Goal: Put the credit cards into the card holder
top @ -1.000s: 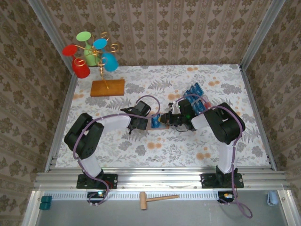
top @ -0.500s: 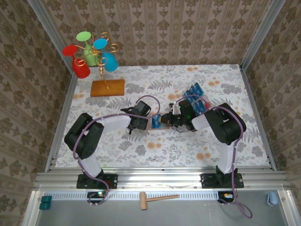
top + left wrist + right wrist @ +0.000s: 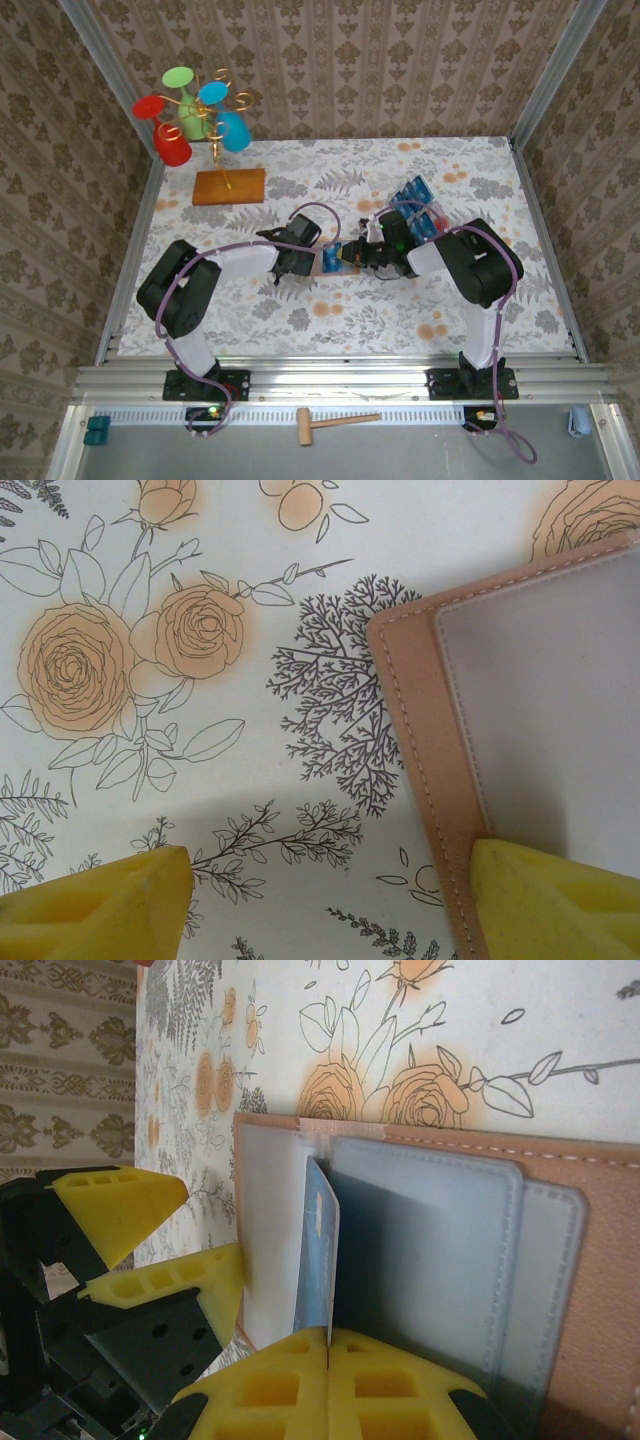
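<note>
in right gripper [image 3: 328,1346], card [image 3: 318,1260] (blue)

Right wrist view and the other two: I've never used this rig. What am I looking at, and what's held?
Two robot arms sit at the table's near edge. One picture looks down from above; the others come from a camera on each wrist. The card holder lies open mid-table. The left tool is open, with one finger over the holder's edge. The right tool is shut on a blue credit card, its edge at a pocket. More blue cards lie behind it, and a cup stand is at the far left.
</note>
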Robot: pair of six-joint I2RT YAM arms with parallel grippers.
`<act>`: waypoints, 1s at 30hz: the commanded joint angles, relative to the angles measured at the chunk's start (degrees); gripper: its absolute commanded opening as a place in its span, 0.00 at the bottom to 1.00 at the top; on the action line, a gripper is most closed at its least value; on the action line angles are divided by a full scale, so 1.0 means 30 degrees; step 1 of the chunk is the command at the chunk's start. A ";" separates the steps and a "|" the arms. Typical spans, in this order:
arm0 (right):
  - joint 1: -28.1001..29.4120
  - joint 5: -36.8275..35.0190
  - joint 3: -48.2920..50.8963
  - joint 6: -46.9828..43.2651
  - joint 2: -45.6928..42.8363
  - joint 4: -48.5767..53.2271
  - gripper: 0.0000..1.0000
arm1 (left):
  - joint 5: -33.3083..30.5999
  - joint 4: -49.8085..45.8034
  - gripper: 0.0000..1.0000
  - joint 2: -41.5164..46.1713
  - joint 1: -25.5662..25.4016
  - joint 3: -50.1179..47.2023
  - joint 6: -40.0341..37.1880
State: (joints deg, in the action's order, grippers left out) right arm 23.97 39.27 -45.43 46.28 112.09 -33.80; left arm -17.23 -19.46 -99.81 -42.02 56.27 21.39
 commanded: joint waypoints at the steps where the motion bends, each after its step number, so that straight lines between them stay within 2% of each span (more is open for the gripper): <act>1: 0.0240 -0.0432 -0.0338 -0.0106 0.0860 0.1541 0.00 | -0.0129 -0.0101 0.75 -0.0275 -0.0148 -0.0303 0.0139; 26: 0.0767 -0.0491 -0.0970 -0.0059 0.1568 0.1663 0.00 | -0.0058 -0.0108 0.74 -0.0276 -0.0173 -0.0308 0.0129; 28: 0.0771 -0.0619 -0.0966 -0.0333 0.1385 0.2076 0.06 | -0.0060 -0.0158 0.74 -0.0247 -0.0174 -0.0315 0.0163; 30: 0.0741 -0.0783 -0.0972 -0.0634 0.1038 0.2553 0.20 | -0.0083 -0.0154 0.74 -0.0246 -0.0189 -0.0311 0.0144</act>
State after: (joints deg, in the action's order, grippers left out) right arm 25.45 39.94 -48.64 46.39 114.24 -33.04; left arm -17.23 -19.33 -99.81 -42.02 56.21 21.39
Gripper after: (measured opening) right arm 0.157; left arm 0.745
